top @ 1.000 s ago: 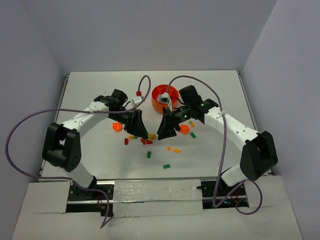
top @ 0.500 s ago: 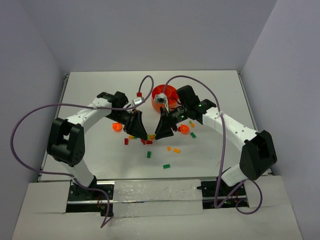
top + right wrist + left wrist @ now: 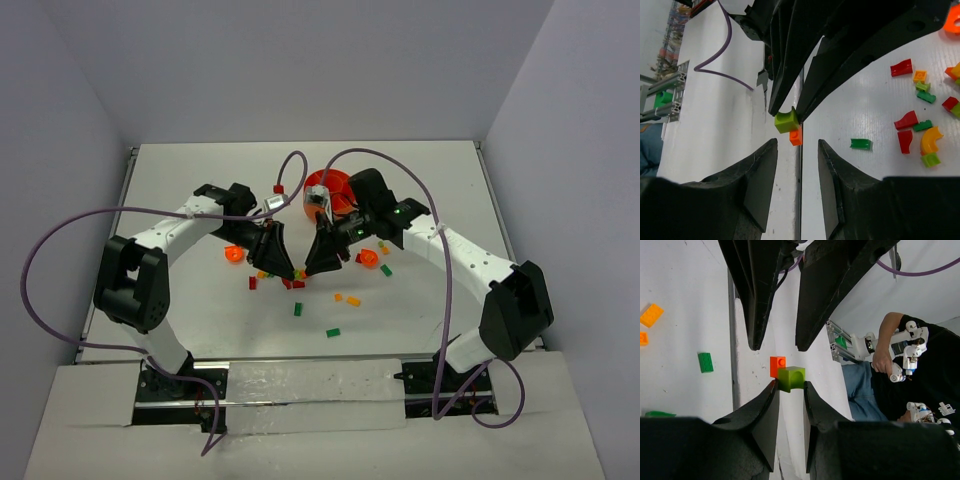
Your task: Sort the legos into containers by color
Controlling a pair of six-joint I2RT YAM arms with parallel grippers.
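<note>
The left hand (image 3: 790, 386) pinches a green brick (image 3: 791, 378) with an orange brick (image 3: 796, 136) stuck on it, pointing at the right hand (image 3: 797, 144), which is half open just before it, holding nothing. This is at the middle of the surface (image 3: 200, 180).

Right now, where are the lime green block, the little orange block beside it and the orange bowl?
lime green block (image 3: 791, 378), left wrist view, its front face.
little orange block (image 3: 777, 365), left wrist view, its flat side.
orange bowl (image 3: 338, 177), top view, its far rim.
</note>
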